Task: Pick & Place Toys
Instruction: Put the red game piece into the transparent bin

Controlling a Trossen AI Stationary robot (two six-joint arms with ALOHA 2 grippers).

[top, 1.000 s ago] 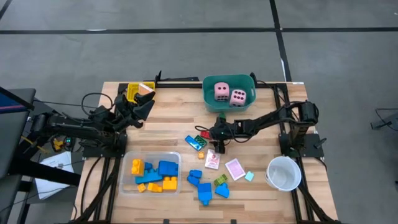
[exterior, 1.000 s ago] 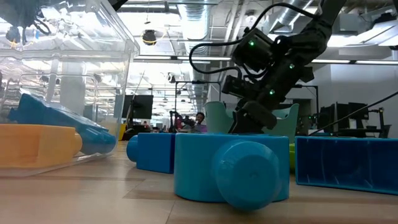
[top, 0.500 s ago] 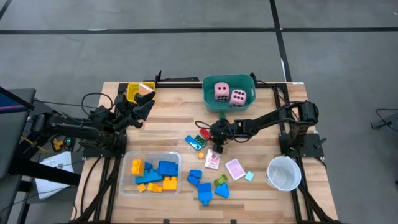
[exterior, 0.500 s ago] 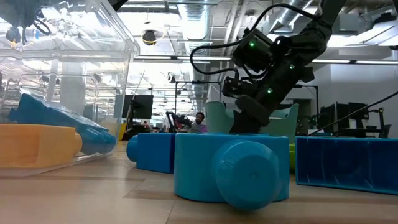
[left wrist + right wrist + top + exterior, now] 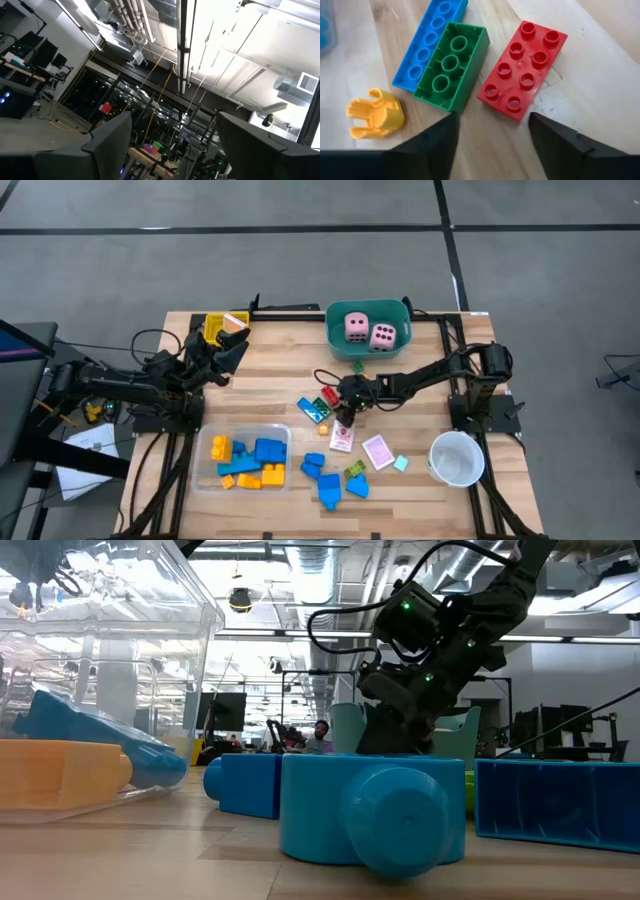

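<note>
Over mid-bench, the right gripper point(image 5: 344, 412) hovers above a red block point(image 5: 522, 69), green block point(image 5: 451, 66) and blue block point(image 5: 430, 42), fingers parted and empty. Both pink dice point(image 5: 369, 331) sit in the teal tub point(image 5: 338, 343); several blocks fill the clear tray point(image 5: 206, 480); blocks and cards point(image 5: 377, 451) remain loose. Left gripper point(image 5: 224, 346) waits, fingers apart. The low view hides most loose pieces.

Grey floor point(image 5: 300, 270), black lines
</note>
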